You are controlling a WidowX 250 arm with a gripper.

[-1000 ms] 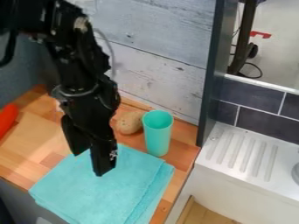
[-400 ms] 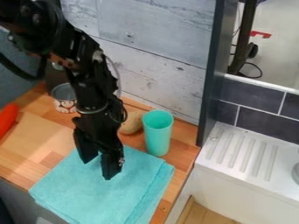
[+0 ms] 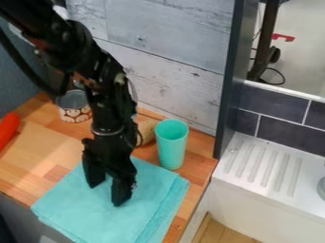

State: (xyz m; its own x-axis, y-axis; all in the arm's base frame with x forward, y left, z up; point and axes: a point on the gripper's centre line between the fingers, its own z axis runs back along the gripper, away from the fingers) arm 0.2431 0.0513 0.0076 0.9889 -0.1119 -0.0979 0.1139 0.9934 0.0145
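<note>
Wooden desk (image 3: 39, 147) adjoined pale plank wall (image 3: 171, 71). Tool (image 3: 107, 194) stood wide, over folded turquoise cloth (image 3: 82, 211) on desk; contact unclear. Upright cup (image 3: 171, 149) was beside cloth, patterned tin (image 3: 75, 113) farther off.

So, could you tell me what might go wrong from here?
The gripper hangs low over the folded turquoise cloth, fingers apart, so a fingertip could snag or bunch the fabric. The turquoise cup stands upright right beside the cloth; a sideways swing or a tug on the fabric might topple it. The arm partly hides the brown, lumpy object, which could get nudged.
</note>
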